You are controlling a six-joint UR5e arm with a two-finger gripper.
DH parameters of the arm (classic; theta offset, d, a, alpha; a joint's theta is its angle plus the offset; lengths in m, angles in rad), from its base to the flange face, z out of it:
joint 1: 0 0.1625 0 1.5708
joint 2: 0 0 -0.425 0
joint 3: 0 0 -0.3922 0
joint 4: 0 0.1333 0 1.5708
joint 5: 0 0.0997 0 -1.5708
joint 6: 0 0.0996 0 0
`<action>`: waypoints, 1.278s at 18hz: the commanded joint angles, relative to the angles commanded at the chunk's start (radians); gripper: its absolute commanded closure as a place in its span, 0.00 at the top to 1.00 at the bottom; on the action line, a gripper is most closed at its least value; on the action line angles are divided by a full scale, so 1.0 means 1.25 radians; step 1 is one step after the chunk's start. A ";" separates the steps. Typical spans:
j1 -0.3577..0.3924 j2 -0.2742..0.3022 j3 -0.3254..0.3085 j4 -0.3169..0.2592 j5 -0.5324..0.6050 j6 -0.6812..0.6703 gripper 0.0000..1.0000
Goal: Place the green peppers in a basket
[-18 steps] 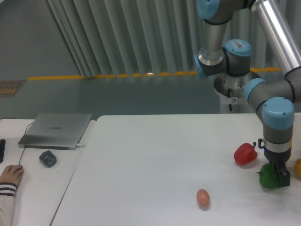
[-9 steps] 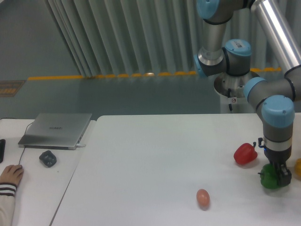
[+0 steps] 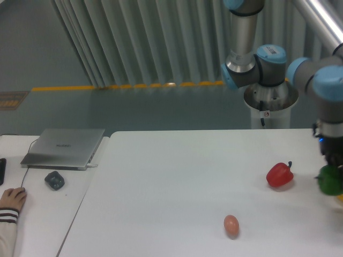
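The green pepper (image 3: 329, 181) is glossy dark green and hangs in the air at the far right edge of the view, lifted off the white table (image 3: 177, 176). My gripper (image 3: 333, 167) is shut on it from above; its fingers are mostly hidden by the pepper and the frame edge. The wrist with the blue cap (image 3: 328, 85) is above it. No basket shows in the view.
A red bell pepper (image 3: 280, 175) lies on the table left of the held pepper. A pinkish egg (image 3: 231, 225) lies near the front. A sliver of a yellow thing (image 3: 340, 197) shows at the right edge. A laptop (image 3: 64, 148), a mouse (image 3: 54, 180) and a person's hand (image 3: 10, 199) are at the left.
The gripper has lifted the green pepper off the table and carried it up and to the right. The arm's wrist has risen. The red pepper and the egg have not moved.
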 joint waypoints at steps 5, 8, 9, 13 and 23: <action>0.096 -0.021 0.012 0.002 -0.029 0.119 0.55; 0.133 -0.038 0.016 0.002 -0.063 0.155 0.55; 0.141 -0.045 0.016 0.002 -0.065 0.158 0.55; 0.161 -0.083 0.018 0.015 -0.066 0.158 0.55; 0.189 -0.081 -0.008 0.032 -0.061 0.177 1.00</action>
